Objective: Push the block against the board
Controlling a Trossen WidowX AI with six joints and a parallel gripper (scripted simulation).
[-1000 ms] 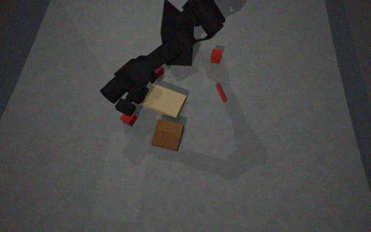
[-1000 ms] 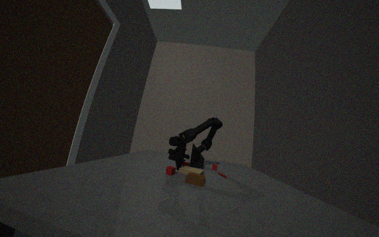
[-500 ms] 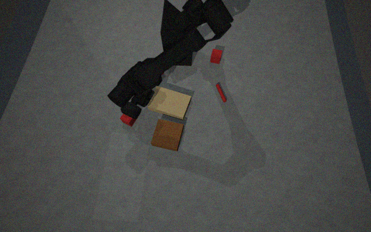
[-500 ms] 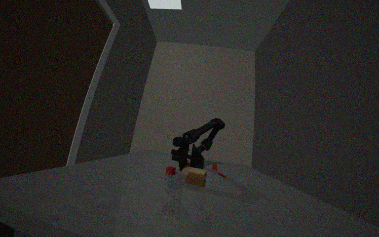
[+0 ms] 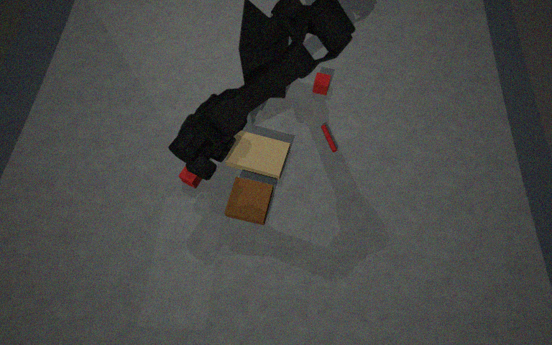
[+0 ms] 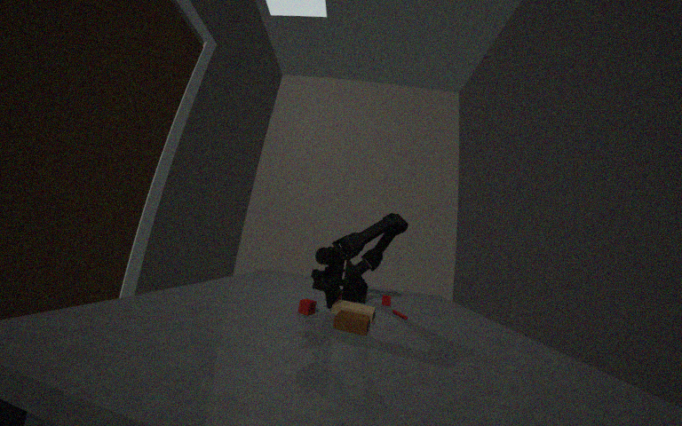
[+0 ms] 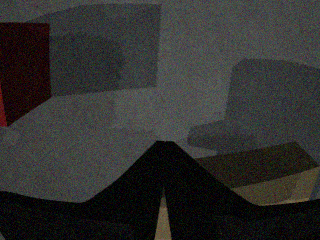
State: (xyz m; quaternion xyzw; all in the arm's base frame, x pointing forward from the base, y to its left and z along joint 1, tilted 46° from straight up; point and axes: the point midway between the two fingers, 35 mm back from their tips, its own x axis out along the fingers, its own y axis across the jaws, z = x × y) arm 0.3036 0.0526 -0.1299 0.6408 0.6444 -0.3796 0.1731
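A: Currently, the gripper is seen low over the grey table, at the left edge of the tan board. Its fingers are recorded as fully closed, with nothing held between them.

B: Where is the square block noted?

A: The brown square block is logged just below the board in the top view. Their facing sides appear close, but a thin dark strip is seen between them, so contact cannot be confirmed.

B: And the other items?

A: A small red cube is noted just beside the gripper tip. A second red cube and a thin red bar are recorded well apart to the right.
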